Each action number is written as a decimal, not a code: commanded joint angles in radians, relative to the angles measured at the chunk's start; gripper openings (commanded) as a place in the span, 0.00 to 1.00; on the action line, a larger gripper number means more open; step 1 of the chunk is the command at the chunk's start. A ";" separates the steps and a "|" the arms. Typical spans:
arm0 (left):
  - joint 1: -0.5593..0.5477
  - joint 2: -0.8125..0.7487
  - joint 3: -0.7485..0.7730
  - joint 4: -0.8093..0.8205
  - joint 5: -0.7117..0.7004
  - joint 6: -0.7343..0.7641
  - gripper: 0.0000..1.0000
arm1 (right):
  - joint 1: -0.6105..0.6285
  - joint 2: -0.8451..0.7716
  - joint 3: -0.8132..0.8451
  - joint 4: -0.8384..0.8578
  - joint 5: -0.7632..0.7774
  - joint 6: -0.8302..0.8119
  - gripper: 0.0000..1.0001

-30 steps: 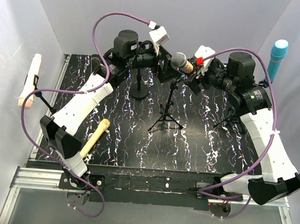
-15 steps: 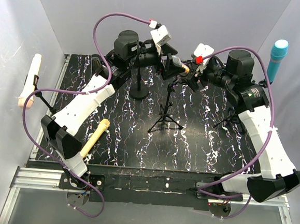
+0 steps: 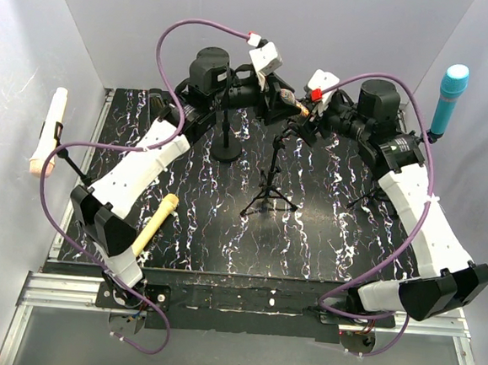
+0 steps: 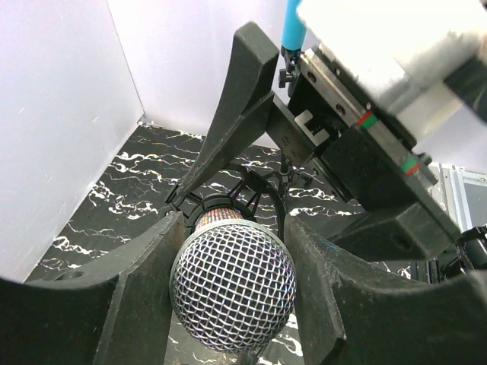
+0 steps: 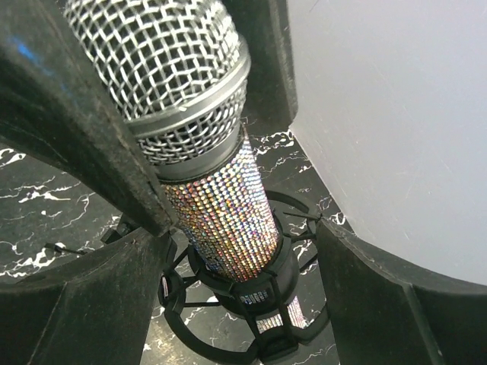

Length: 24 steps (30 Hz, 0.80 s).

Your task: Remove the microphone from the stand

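Nearest me, a yellow microphone (image 3: 156,222) lies loose on the black marbled bench (image 3: 324,239), beside the left arm. Further in stands the tripod stand (image 3: 270,189). At its top the glittery microphone (image 4: 232,285) sits in the black cradle (image 5: 255,308). The left end effector (image 4: 232,222) is clamped on its mesh head, a finger against each side. The right end effector (image 5: 240,236) is spread wide around the sparkly barrel, clear of it. Far right, by the wall, there's a blue microphone (image 3: 450,96).
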 commanded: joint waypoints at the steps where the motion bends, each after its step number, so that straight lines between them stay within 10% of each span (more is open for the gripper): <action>1: -0.003 -0.016 0.080 -0.034 0.019 -0.004 0.17 | -0.003 -0.019 -0.060 0.078 0.028 -0.019 0.84; 4: -0.001 -0.027 0.123 -0.048 0.018 -0.011 0.00 | -0.003 -0.036 -0.109 0.086 0.035 -0.050 0.83; 24: 0.000 -0.094 0.551 -0.278 -0.117 0.157 0.00 | -0.003 -0.027 -0.138 0.070 0.054 -0.091 0.80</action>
